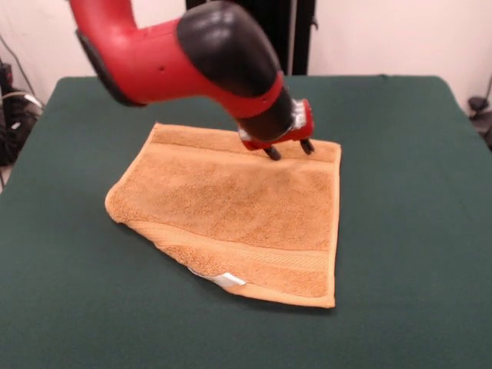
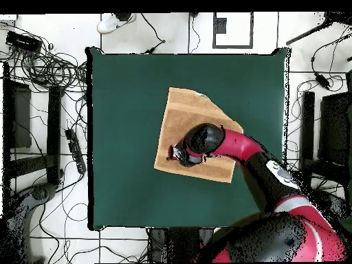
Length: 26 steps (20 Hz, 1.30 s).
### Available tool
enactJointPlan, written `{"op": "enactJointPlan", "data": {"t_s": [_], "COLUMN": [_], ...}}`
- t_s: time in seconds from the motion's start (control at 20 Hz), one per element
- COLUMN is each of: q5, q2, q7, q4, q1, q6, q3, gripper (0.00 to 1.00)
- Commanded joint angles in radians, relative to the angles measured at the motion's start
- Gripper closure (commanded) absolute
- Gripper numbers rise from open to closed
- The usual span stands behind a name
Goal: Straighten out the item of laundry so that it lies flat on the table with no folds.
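The orange-tan towel [image 1: 238,207] lies in the middle of the dark green table [image 1: 407,231]. Its near-left corner is folded in along a diagonal edge, and a small white tag [image 1: 223,279] shows there. The other three corners lie flat. In the overhead view the towel [image 2: 189,113] shows this same fold as a cut-off top-right corner. My gripper [image 1: 290,149] is open over the towel's far woven band, near its far-right corner, with the tips at or just above the cloth and nothing between them. From overhead the gripper [image 2: 173,152] is at the towel's lower-left part.
The green table [image 2: 124,103] reaches well beyond the towel on every side. My red and black arm [image 2: 240,148] crosses the towel's lower-right part from overhead. Cables [image 2: 51,69] and dark equipment lie on the floor around the table.
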Motion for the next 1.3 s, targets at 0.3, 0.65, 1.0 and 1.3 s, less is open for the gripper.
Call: {"op": "enactJointPlan", "data": {"t_s": [0.3,0.65,1.0,1.3], "q5": [-0.180,-0.212,-0.254,-0.243], "q2": [0.143,0.149,0.237,0.179], "q7": [0.267,0.239,0.112,0.187], "q4": [-0.304,-0.338,-0.479,-0.441], "q1": [0.154,0.144,0.153,0.162], "q6": [-0.491,-0.494,-0.279,-0.266], "q3": [-0.186,-0.169,-0.137,-0.143], "gripper": [0.00,0.00,0.00,0.00]}}
